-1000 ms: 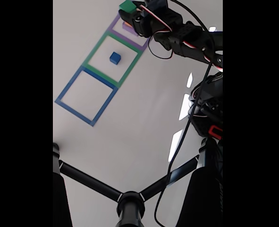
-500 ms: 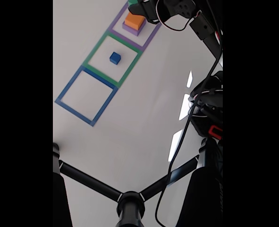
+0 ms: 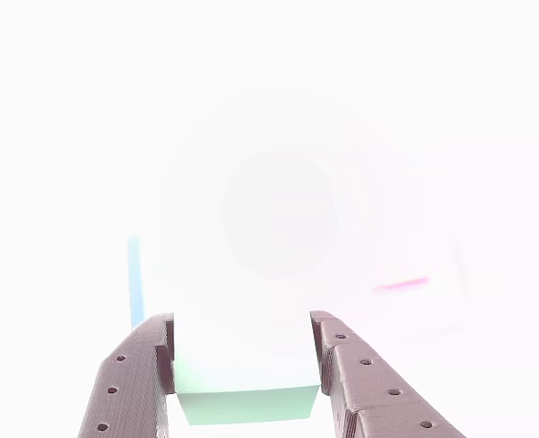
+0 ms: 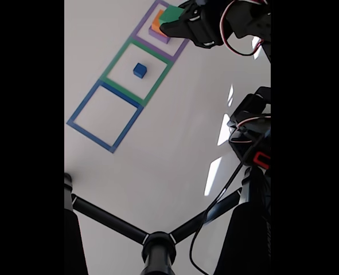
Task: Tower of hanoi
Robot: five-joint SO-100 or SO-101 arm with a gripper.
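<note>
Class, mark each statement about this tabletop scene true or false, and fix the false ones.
1. The gripper holds the green block. True.
2. The blue block sits inside the blue taped outline. False: it sits inside the green taped outline.
3. The orange block rests on the purple block. True.
4. The green block lies flat on the table. False: it is held above the orange block.

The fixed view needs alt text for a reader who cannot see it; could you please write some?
The gripper holds the green block above the orange block and purple block, stacked in the purple taped square. The blue block sits in the green taped square; beside it lies a blue taped square.
</note>
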